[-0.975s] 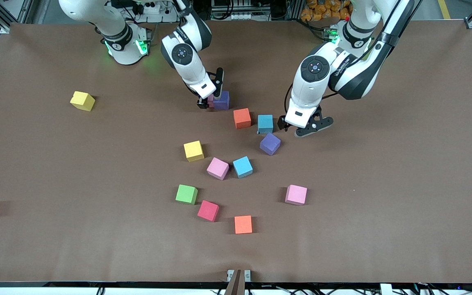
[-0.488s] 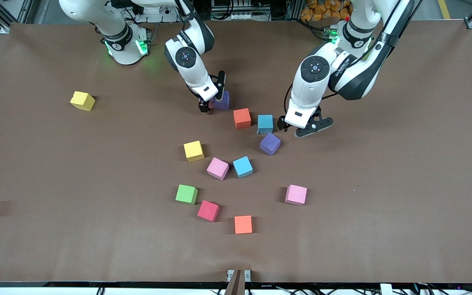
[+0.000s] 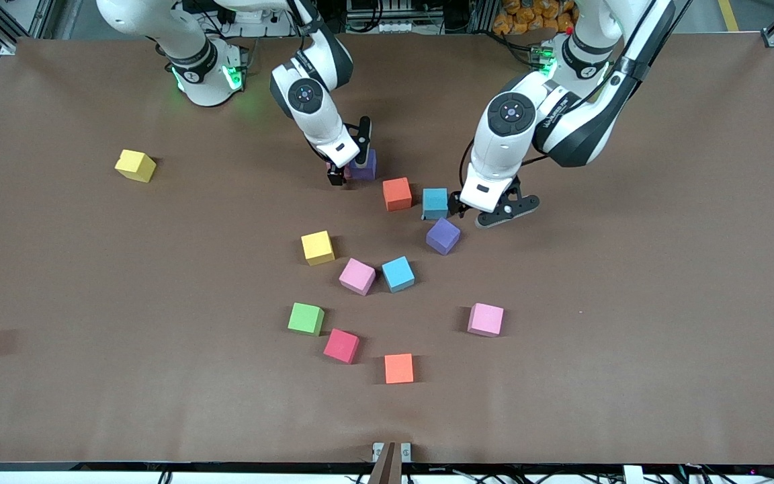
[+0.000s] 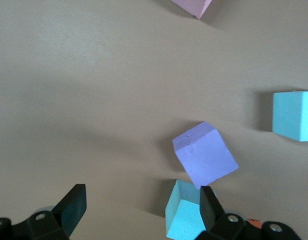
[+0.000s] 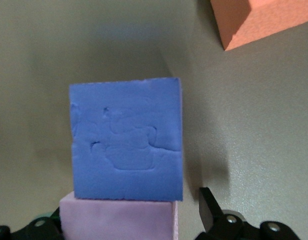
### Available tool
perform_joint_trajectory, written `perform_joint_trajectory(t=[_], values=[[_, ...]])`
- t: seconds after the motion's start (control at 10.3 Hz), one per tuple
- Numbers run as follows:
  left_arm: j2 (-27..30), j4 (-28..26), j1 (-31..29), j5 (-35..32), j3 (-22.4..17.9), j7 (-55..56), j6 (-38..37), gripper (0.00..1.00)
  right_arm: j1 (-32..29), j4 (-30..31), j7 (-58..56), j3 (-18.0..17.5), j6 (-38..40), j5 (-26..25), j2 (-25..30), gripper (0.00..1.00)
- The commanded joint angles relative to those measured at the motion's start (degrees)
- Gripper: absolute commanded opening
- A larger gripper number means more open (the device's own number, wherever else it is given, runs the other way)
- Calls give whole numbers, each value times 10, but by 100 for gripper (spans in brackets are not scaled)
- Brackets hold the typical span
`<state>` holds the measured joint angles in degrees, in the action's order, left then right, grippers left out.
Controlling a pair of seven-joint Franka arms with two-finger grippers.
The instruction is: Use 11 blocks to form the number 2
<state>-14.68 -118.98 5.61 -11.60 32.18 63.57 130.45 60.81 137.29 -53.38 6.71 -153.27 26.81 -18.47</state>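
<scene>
The blocks look light and a bit squishy, so pinch two flat sides; right gripper (image 3: 348, 169), wide open and empty, sits around the pink block beside the purple one (image 3: 365, 166), and left gripper (image 3: 488, 214), open and empty too, hangs by the teal block (image 3: 435, 202)

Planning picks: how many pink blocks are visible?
3: one pink block against the purple block at the right gripper, partly hidden; one beside the blue block mid-table; one alone, nearest the front camera.
</scene>
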Motion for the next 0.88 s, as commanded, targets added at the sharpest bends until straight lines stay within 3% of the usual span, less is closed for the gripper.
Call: perform_joint_trajectory(t=[0.0, 0.29, 0.49, 0.78], values=[[-15, 23, 13, 10, 2, 3, -1, 100, -16, -5, -26, 1, 32, 15, 19, 100], [-17, 36, 22, 10, 2, 6, -2, 100, -42, -19, -30, 3, 108, 15, 52, 100], [-15, 40, 20, 10, 2, 2, -2, 100, -47, -54, -31, 31, 195, 15, 68, 100], [-11, 52, -36, 2, -4, -18, -5, 100, -49, -138, -39, 86, 325, 8, 67, 100]])
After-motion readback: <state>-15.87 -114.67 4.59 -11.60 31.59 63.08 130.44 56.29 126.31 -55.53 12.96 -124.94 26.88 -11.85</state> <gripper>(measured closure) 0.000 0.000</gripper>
